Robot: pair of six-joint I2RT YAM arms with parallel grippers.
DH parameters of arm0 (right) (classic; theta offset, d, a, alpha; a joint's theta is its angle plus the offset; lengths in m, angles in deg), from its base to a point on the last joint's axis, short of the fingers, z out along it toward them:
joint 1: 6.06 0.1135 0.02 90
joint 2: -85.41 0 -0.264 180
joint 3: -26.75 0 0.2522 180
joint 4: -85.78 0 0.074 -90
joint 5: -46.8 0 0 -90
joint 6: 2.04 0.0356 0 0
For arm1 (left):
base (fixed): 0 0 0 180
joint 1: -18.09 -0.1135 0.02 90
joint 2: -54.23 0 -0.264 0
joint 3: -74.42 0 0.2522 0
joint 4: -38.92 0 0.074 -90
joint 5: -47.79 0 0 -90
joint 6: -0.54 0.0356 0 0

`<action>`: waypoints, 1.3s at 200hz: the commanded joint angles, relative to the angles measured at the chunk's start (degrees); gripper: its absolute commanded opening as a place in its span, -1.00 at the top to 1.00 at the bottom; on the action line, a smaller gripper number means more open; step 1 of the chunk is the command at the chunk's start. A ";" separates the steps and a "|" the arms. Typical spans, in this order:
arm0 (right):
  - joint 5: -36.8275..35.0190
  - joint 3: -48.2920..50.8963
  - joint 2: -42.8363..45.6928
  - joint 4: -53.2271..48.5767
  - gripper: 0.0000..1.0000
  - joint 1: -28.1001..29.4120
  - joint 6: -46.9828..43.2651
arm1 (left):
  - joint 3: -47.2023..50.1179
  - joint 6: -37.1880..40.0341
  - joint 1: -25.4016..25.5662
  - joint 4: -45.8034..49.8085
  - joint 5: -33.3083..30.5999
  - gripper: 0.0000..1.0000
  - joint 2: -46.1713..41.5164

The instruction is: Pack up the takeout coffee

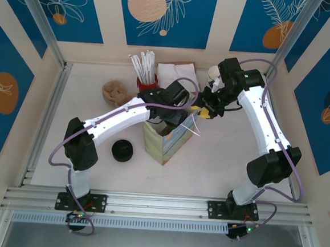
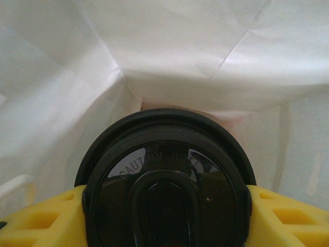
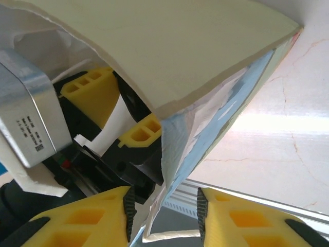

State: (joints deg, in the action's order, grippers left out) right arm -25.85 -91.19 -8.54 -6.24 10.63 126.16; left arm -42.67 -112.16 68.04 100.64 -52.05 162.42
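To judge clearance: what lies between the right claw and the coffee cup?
The paper bag's wall: the right wrist view shows its edge between the right claw's fingers; the left wrist view shows the coffee cup inside the bag.

Glossy plastic lid on takeout coffee (image 2: pixel 164 195) (embossed lettering), matt creased paper bag (image 2: pixel 195 51)

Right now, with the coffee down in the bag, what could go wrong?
Right pincer straddles the bag rim, jaws apart: the bag could shift or tip. Left pincer holds the coffee inside; the bag floor is hidden, so releasing too high could topple it.
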 commanded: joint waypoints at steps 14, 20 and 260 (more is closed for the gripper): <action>1.10 0.62 0.19 -3.63 0.78 0.97 -5.54 | 0.29 -1.57 -0.01 0.08 0.79 -0.25 -1.11; 1.50 0.93 0.59 -4.07 0.83 1.11 -7.54 | 0.72 -1.71 0.05 -0.07 0.73 -0.25 -1.36; 3.06 12.53 12.42 -4.25 1.00 8.10 -30.99 | 12.58 7.47 4.24 3.63 7.72 -0.26 -13.42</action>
State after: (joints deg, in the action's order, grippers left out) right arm -22.46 -80.96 1.01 -11.64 17.89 97.53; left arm -31.64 -106.76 71.65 104.62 -44.14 151.03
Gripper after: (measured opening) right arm 0.050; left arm 0.633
